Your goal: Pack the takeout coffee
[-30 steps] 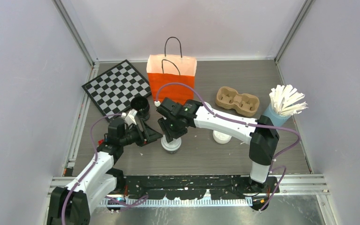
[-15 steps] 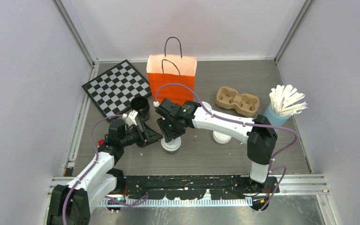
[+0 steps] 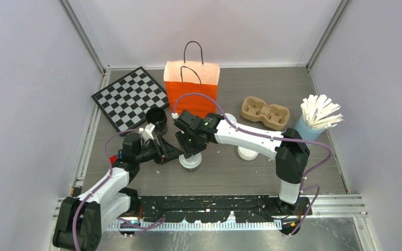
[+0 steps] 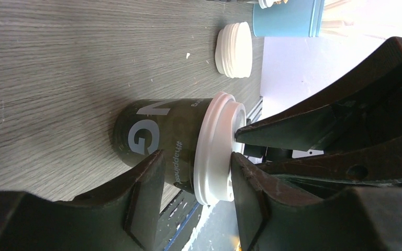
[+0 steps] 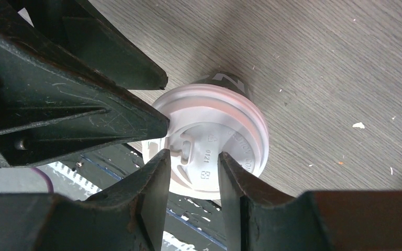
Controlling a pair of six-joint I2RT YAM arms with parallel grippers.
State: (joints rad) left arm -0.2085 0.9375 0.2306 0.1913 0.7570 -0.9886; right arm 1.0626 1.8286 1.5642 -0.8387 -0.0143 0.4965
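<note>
The takeout coffee (image 3: 190,163) is a dark green cup with a white sip lid. It stands upright on the table in front of the orange bag (image 3: 191,89). My right gripper (image 3: 191,152) hangs straight over it. Its jaws (image 5: 193,162) are open, with both tips at the lid's top (image 5: 209,141). My left gripper (image 3: 177,154) reaches in from the left, open. In the left wrist view (image 4: 196,154) one finger lies level with the cup wall (image 4: 152,128). The other finger is at the lid's top edge.
A checkerboard (image 3: 130,97) and a black lidless cup (image 3: 156,117) sit at the back left. A stack of white lids (image 3: 247,152) lies right of the coffee. A cardboard cup carrier (image 3: 265,112) and a blue cup of white sticks (image 3: 314,117) stand at the right.
Both grippers' jaws have narrowed a little. The left gripper has edged closer to the cup, and the right arm has shifted slightly left above it. The cup has not moved.
</note>
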